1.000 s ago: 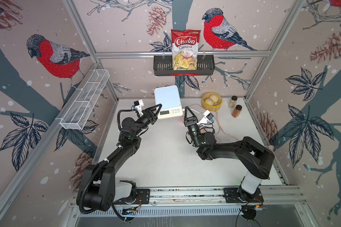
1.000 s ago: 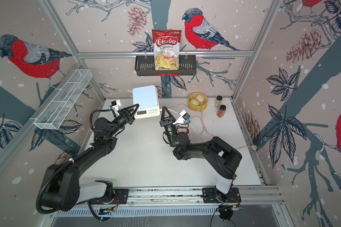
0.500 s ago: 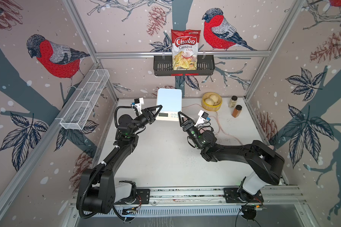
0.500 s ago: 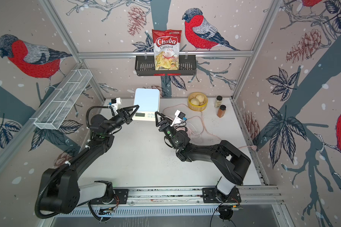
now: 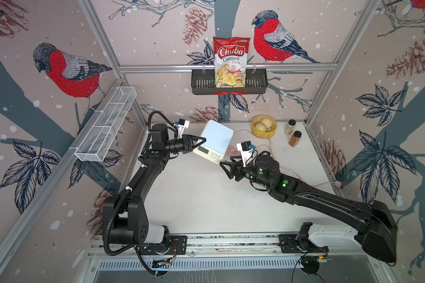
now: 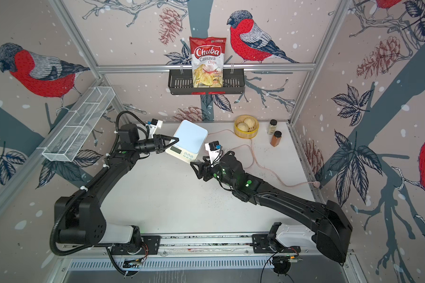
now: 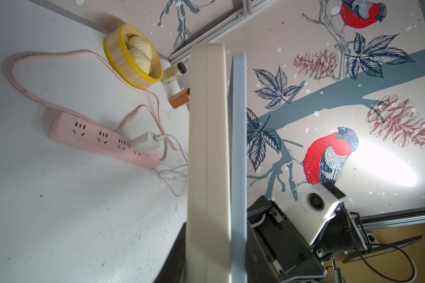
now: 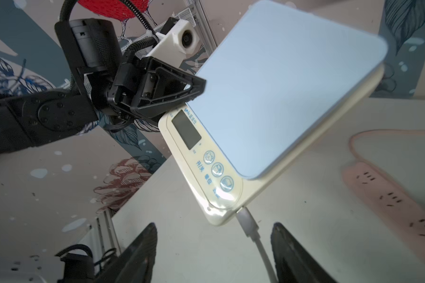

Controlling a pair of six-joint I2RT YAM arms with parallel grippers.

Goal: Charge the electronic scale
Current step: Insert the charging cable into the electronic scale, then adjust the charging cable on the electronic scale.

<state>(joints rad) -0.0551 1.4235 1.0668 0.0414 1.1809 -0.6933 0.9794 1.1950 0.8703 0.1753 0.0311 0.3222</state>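
My left gripper is shut on the left edge of the electronic scale, a cream body with a pale blue plate, and holds it tilted above the table in both top views. The left wrist view shows the scale edge-on between the jaws. A white cable plug sits in the side of the scale near the buttons. My right gripper is open, its fingers on either side of the cable and a short way from the plug. It hovers in front of the scale's right corner.
A pink power strip lies behind the scale with a white charger plugged in. A yellow steamer basket and two spice bottles stand at the back right. A black wall basket holds a chips bag; a wire basket hangs on the left wall.
My right gripper was shut beside the scale; it has opened and drawn back toward the front, leaving the plug in the scale. The left gripper keeps its hold; the scale has turned slightly.
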